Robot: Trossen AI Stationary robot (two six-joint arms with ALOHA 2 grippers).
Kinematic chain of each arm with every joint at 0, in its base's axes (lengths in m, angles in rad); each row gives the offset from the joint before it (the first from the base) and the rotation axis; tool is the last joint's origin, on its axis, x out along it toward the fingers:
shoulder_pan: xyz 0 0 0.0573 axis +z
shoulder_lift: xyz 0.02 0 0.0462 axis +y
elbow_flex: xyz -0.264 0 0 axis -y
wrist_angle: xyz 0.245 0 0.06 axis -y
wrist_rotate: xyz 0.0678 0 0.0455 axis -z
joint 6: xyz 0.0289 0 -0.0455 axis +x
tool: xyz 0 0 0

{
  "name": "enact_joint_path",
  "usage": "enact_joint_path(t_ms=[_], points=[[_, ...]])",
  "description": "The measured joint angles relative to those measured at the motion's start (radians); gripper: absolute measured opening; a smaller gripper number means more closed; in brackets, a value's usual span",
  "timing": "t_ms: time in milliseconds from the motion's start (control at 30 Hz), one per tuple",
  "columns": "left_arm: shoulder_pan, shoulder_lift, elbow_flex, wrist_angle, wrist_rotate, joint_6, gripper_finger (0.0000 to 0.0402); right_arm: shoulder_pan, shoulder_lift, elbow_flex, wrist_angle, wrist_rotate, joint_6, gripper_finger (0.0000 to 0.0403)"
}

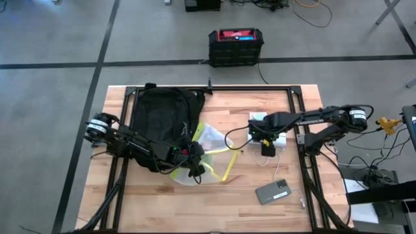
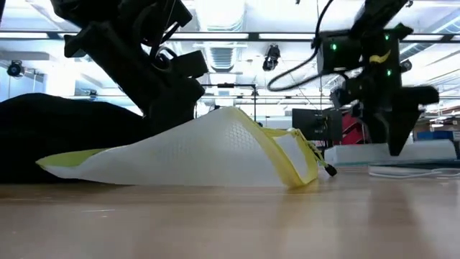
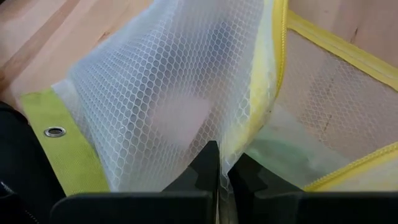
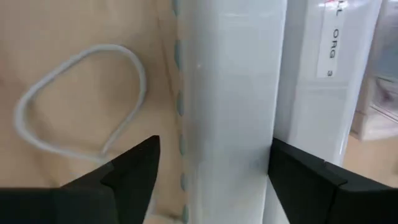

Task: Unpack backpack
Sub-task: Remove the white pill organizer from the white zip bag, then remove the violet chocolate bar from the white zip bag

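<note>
The large soft black fabric backpack lies flat on the wooden counter, toward the left arm's side. Spilling out from the backpack's edge nearest the counter's middle is a translucent white mesh pouch with yellow zip trim, raised into a tent shape. The left hand sits right at that pouch beside the backpack, its fingers pinched together on the white mesh. Well away from the backpack, across the counter, the right hand hangs spread wide over a white rectangular box, one finger on either side of it. A thin white cable loops just beyond, and a grey phone lies farther still from the backpack.
</note>
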Motion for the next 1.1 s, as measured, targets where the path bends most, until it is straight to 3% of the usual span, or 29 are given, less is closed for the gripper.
enact_joint_path(t_ms=[133, 300, 533, 667, 733, 967, 1100], points=[[0.0, 0.0, 0.001, 0.001, 0.0, 0.001, 0.0, 0.013, -0.017, 0.02, 0.028, -0.015, 0.012, 0.0292], [0.0, 0.0, 0.001, 0.003, 0.0, -0.002, 0.0, 0.016, -0.017, -0.019, 0.229, -0.249, 0.028, 0.0292], [-0.006, 0.0, 0.001, 0.0, 0.007, -0.002, 0.0, -0.007, -0.082, -0.03, 0.307, -0.313, 0.109, 0.0264], [-0.007, 0.0, 0.001, 0.001, 0.007, 0.005, 0.0, -0.006, -0.144, -0.024, 0.206, -0.171, 0.124, 0.0247], [-0.007, 0.0, 0.001, 0.003, 0.005, 0.006, 0.0, 0.009, -0.166, -0.024, 0.212, -0.165, 0.152, 0.0239], [0.0, -0.017, 0.002, 0.033, -0.03, 0.008, 0.0, 0.243, -0.152, -0.022, 0.586, -0.179, 0.16, 0.0215], [0.0, -0.03, 0.022, 0.035, -0.059, 0.023, 0.0, 0.381, -0.069, -0.022, 0.804, -0.09, 0.171, 0.0207]])
